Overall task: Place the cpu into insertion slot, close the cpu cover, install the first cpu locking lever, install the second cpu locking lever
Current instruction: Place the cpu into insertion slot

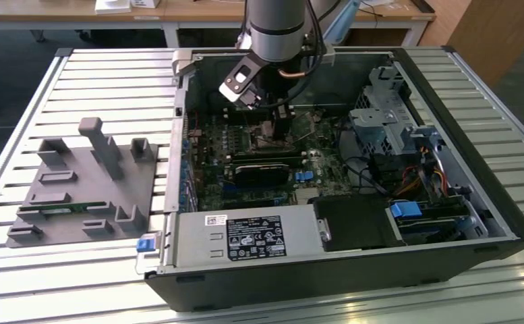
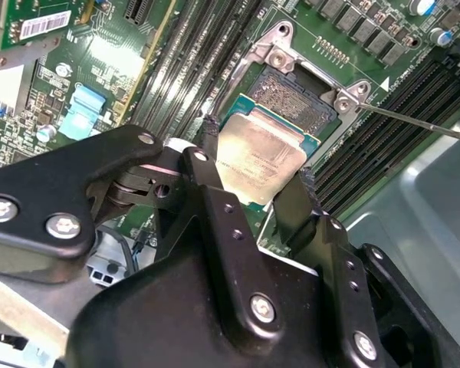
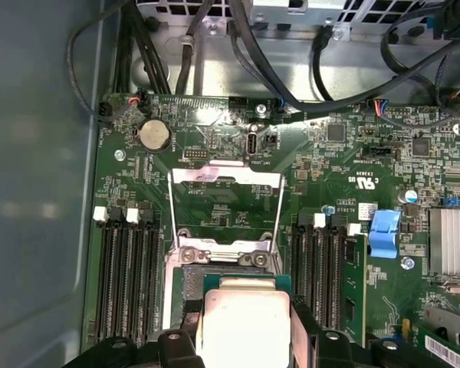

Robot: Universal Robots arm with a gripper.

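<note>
Chip (image 2: pixel 264 146) pinched by edges between black fingers (image 2: pixel 211 172) of gripper (image 2: pixel 254 157), silver top up, hanging right over socket (image 2: pixel 295 96). Part of socket's dark centre uncovered. Contact with socket: cannot tell. In first wrist view, cover (image 3: pixel 226 175) flipped back open, lying just beyond socket (image 3: pixel 190 282), green board (image 3: pixel 345 169) visible through its window. Thin metal lever (image 2: pixel 414 123) sticks out sideways from socket corner. Long black memory slots (image 3: pixel 126 284) flank socket. In exterior view, gripper (image 1: pixel 278 128) down inside open computer case (image 1: pixel 334 283).
</note>
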